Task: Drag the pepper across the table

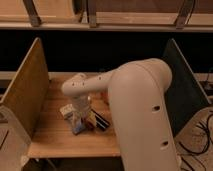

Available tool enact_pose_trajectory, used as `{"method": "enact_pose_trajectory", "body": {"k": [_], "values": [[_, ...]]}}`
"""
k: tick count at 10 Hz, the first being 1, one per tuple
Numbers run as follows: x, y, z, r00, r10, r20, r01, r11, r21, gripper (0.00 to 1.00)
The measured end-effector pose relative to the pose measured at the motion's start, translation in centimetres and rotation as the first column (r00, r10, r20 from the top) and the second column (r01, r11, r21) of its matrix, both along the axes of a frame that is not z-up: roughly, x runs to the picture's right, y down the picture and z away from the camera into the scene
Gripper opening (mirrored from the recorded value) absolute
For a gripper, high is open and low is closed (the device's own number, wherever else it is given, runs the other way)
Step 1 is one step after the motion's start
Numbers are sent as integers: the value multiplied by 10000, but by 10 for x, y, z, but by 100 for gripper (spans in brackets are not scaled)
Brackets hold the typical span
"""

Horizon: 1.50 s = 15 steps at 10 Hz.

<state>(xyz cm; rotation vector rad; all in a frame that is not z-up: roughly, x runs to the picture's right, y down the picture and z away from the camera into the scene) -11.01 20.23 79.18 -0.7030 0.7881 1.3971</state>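
Observation:
The light wooden table (55, 140) lies between two upright side boards. My big white arm reaches in from the lower right, and its gripper (82, 119) points down onto a cluster of small things left of the table's middle. The pepper (91, 122) shows as a small dark red-orange sliver just right of the gripper, close to its fingers and partly hidden by them. I cannot tell whether it is being touched.
A pale small box (66, 111) lies left of the gripper, a blue flat pad (77, 128) below it, and a black box (102, 121) to the right. The side boards stand at the left (27, 87) and the right (182, 87). The table's front edge is near.

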Motion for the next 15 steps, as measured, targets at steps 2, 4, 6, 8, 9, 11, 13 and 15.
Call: {"method": "enact_pose_trajectory", "body": {"k": [2, 4, 6, 8, 9, 11, 13, 15], "values": [[8, 10, 10, 9994, 318, -124, -320, 9994, -138, 66], [19, 19, 23, 9965, 787, -280, -794, 9965, -244, 66], [28, 24, 33, 9919, 1226, -317, -1235, 9919, -283, 66], [40, 22, 39, 9883, 1469, -413, -1475, 9890, -126, 66], [47, 19, 41, 9870, 1527, -504, -1531, 9882, -31, 66], [57, 14, 42, 9851, 1617, -585, -1609, 9868, 173, 66], [59, 7, 39, 9849, 1667, -460, -1648, 9854, 416, 66], [57, 4, 34, 9839, 1760, -313, -1741, 9831, 560, 66]]}}
